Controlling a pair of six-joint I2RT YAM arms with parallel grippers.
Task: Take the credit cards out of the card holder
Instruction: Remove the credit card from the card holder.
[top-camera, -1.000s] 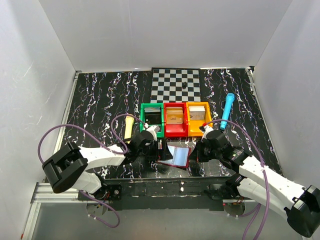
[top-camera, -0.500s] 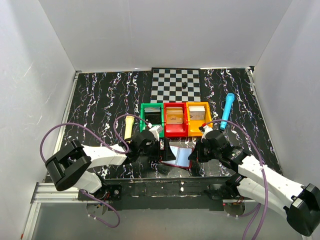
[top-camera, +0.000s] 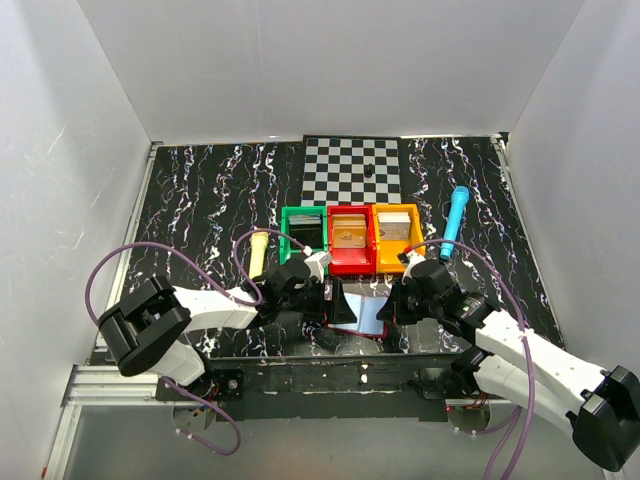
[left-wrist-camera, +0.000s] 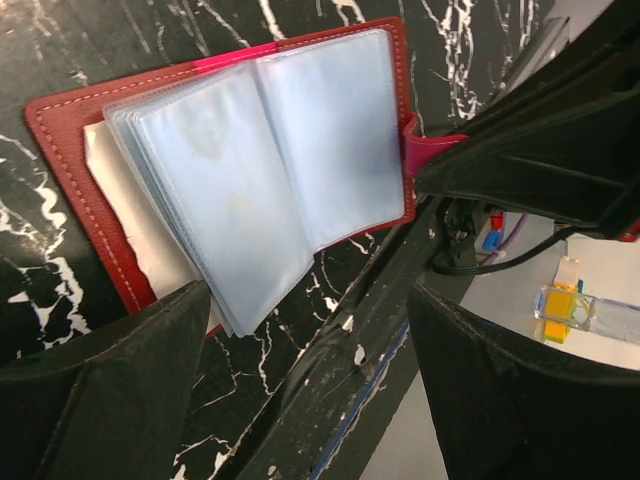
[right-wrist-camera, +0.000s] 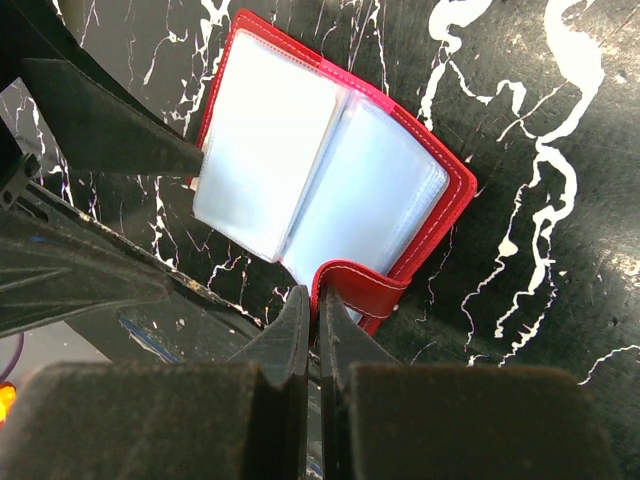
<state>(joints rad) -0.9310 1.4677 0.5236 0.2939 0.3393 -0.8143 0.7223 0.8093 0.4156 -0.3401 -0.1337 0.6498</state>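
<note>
Cloudy sleeves (left-wrist-camera: 280, 160) of the card holder (left-wrist-camera: 60, 150) hide whether cards sit inside. A finger (left-wrist-camera: 100, 400) of the left gripper (left-wrist-camera: 310, 295) covers its lower corner. The dark piece (top-camera: 369, 169) on the chessboard (top-camera: 335, 180) is too small to name.

robot lab test cell; white enclosure walls (top-camera: 330, 60); black marbled tabletop (top-camera: 210, 190)
</note>
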